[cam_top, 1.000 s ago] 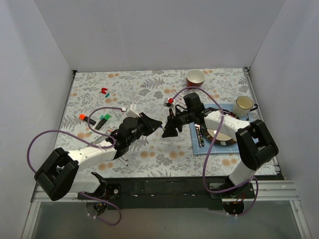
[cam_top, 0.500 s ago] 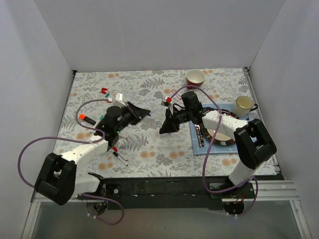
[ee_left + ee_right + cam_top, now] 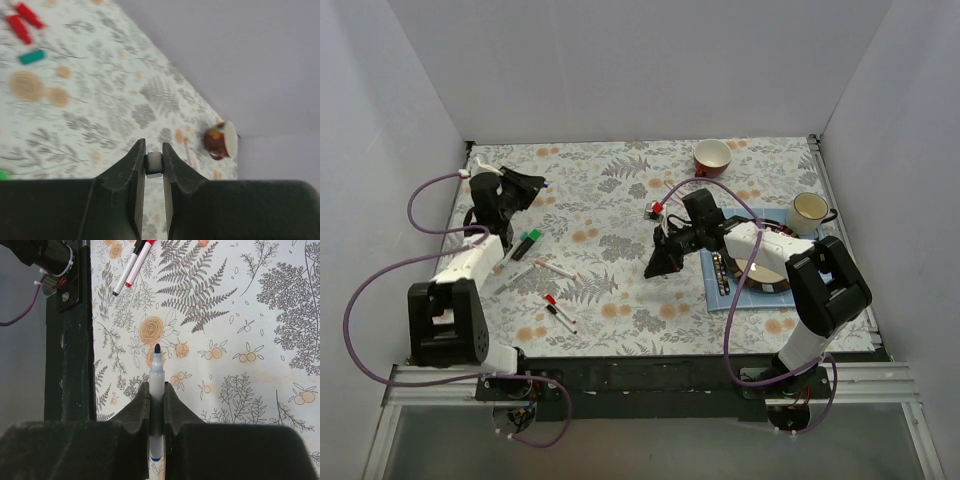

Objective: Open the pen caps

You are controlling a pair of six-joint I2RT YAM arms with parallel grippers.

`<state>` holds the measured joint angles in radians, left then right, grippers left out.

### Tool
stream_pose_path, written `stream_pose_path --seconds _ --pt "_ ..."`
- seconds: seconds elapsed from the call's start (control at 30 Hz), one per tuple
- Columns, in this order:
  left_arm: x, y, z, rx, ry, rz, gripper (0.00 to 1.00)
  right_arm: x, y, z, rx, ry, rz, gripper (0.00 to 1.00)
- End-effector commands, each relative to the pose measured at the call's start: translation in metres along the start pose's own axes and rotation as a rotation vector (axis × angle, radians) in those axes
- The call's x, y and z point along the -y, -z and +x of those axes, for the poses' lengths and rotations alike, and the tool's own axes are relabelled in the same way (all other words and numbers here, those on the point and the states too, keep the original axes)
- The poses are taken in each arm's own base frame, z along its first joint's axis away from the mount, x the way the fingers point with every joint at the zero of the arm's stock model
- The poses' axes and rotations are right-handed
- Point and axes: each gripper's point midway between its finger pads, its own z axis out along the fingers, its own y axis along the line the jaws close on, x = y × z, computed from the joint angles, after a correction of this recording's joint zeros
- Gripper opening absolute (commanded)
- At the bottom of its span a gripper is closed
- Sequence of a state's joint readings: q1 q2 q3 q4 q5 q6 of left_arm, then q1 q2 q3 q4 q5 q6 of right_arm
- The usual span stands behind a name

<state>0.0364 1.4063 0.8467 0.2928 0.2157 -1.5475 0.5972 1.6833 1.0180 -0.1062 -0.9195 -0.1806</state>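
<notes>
Only the right wrist view shows the uncapped pen (image 3: 157, 371). The right gripper (image 3: 157, 386) pinches its white barrel, whose long axis runs 6 to 12, with the dark tip at 12 and a blue band at the 6 end. From above, this pen is hidden under the gripper, which hangs over the middle of the table (image 3: 620, 190).

The left wrist and top views show the cap (image 3: 153, 164), small, white and blue-edged. The left gripper (image 3: 152, 148) clamps it at the fingertips. From above, that gripper sits at the table's 10 o'clock corner and the cap shows as a small blue bit at the fingertips.

The left wrist view also catches two red caps (image 3: 21, 22) and a teal cap (image 3: 32, 56) at 10, and a red cup (image 3: 220, 140) at 3.

The top view shows loose pens (image 3: 556, 270) lying at the table's 8 o'clock.
</notes>
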Motion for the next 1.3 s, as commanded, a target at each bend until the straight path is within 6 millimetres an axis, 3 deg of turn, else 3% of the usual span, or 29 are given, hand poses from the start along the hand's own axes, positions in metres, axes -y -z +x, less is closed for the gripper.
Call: stream_pose_path --seconds 0.0,0.03,0.07,0.1,0.13,0.17,0.2,0.27,0.4,0.43,0.57,0.67,0.73,0.83,0.97,1.0,1.07,1.1,1.13,1.2,1.23,1.27 --pt "-0.076 -0.022 -0.023 -0.046 0.021 -0.163 0.00 -0.003 0.009 -0.015 0.025 0.056 0.009 0.01" --pt "-0.091 -0.028 -0.023 -0.062 0.029 -0.197 0.00 -0.004 0.009 -0.016 0.026 0.061 0.008 0.01" --pt "-0.097 -0.035 -0.041 -0.042 0.033 -0.206 0.00 -0.004 0.010 -0.017 0.027 0.061 0.011 0.01" --pt "-0.121 -0.046 -0.031 -0.096 0.061 -0.238 0.00 -0.005 0.011 -0.019 0.031 0.072 0.013 0.01" --pt "-0.133 -0.051 -0.029 -0.120 0.079 -0.263 0.00 -0.004 0.012 -0.019 0.033 0.074 0.019 0.01" --pt "-0.132 -0.061 -0.045 -0.107 0.077 -0.257 0.00 -0.003 0.013 -0.019 0.031 0.072 0.023 0.01" --pt "-0.156 -0.070 -0.034 -0.146 0.087 -0.298 0.00 -0.004 0.014 -0.021 0.035 0.078 0.024 0.01" --pt "-0.170 -0.078 -0.034 -0.171 0.095 -0.335 0.00 -0.001 0.016 -0.021 0.037 0.077 0.033 0.01" --pt "-0.177 -0.101 -0.042 -0.187 0.089 -0.342 0.02 0.002 0.018 -0.020 0.038 0.070 0.039 0.01" --pt "-0.189 -0.105 -0.035 -0.210 0.103 -0.361 0.04 0.003 0.018 -0.020 0.038 0.068 0.040 0.01" --pt "-0.195 -0.120 -0.029 -0.251 0.127 -0.350 0.09 0.003 0.019 -0.022 0.037 0.072 0.038 0.01" --pt "-0.195 -0.126 -0.028 -0.269 0.127 -0.334 0.22 0.007 0.021 -0.021 0.036 0.074 0.052 0.01" --pt "-0.194 -0.125 -0.030 -0.276 0.120 -0.339 0.35 0.008 0.021 -0.020 0.034 0.070 0.057 0.01" --pt "-0.186 -0.120 -0.041 -0.259 0.080 -0.346 0.54 0.012 0.023 -0.020 0.035 0.067 0.067 0.01" --pt "-0.167 -0.104 -0.064 -0.205 0.035 -0.347 0.60 0.017 0.026 -0.020 0.033 0.067 0.085 0.01" --pt "-0.149 -0.097 -0.077 -0.172 0.006 -0.317 0.60 0.021 0.027 -0.019 0.026 0.066 0.109 0.01" --pt "-0.124 -0.085 -0.084 -0.149 -0.020 -0.269 0.63 0.031 0.030 -0.019 0.019 0.078 0.151 0.01" --pt "-0.122 -0.077 -0.077 -0.144 -0.032 -0.247 0.67 0.039 0.034 -0.018 0.008 0.078 0.200 0.01" --pt "-0.089 -0.062 -0.089 -0.102 -0.067 -0.181 0.70 0.044 0.036 -0.019 0.005 0.081 0.224 0.01" --pt "-0.073 -0.045 -0.076 -0.100 -0.092 -0.122 0.78 0.057 0.044 -0.019 -0.007 0.084 0.290 0.01" --pt "-0.051 -0.031 -0.077 -0.083 -0.113 -0.077 0.80 0.061 0.048 -0.021 -0.013 0.082 0.317 0.01" --pt "-0.041 -0.023 -0.074 -0.083 -0.120 -0.050 0.83 0.067 0.052 -0.022 -0.019 0.097 0.345 0.01"
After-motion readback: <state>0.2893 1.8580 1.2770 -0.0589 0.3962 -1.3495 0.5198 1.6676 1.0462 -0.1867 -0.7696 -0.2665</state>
